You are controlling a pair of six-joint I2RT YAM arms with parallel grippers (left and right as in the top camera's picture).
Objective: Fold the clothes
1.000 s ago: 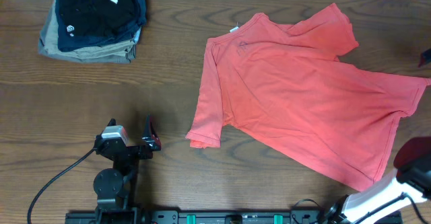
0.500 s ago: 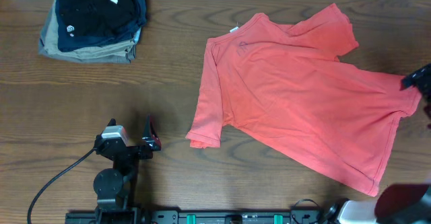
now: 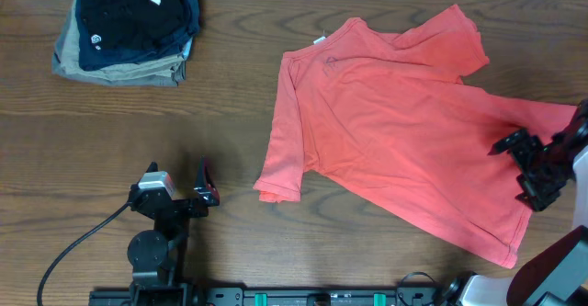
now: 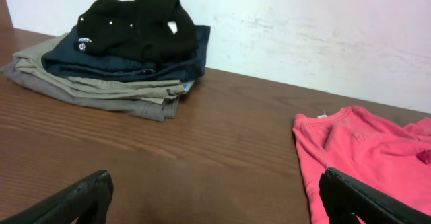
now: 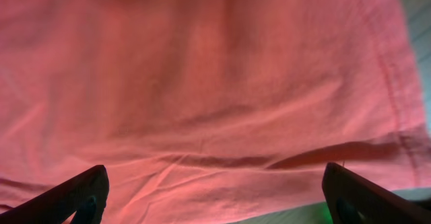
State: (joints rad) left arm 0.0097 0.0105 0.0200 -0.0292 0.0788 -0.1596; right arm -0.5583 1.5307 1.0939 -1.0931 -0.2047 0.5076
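The clothes, a coral-red T-shirt (image 3: 395,122), lie spread flat on the brown table, collar toward the back, hem at the right front. No lettering shows. My right gripper (image 3: 516,170) hangs open over the shirt's lower right part, near the hem. In the right wrist view its gripper (image 5: 215,173) has wrinkled red cloth (image 5: 215,83) below and nothing between the fingers. At the front left my left gripper (image 3: 206,185) stands open above bare wood, left of the near sleeve. The left wrist view shows that gripper (image 4: 214,180) with the shirt's collar end (image 4: 363,150) to its right.
A stack of folded dark and khaki garments (image 3: 129,26) sits at the back left corner, seen as a pile (image 4: 121,56) against a white wall (image 4: 303,29). A black cable (image 3: 73,242) trails from the left arm's wrist. The table edge runs along the front.
The right arm has swung in from the right edge and now reaches over the shirt's lower right part. The left arm and the shirt have not moved.
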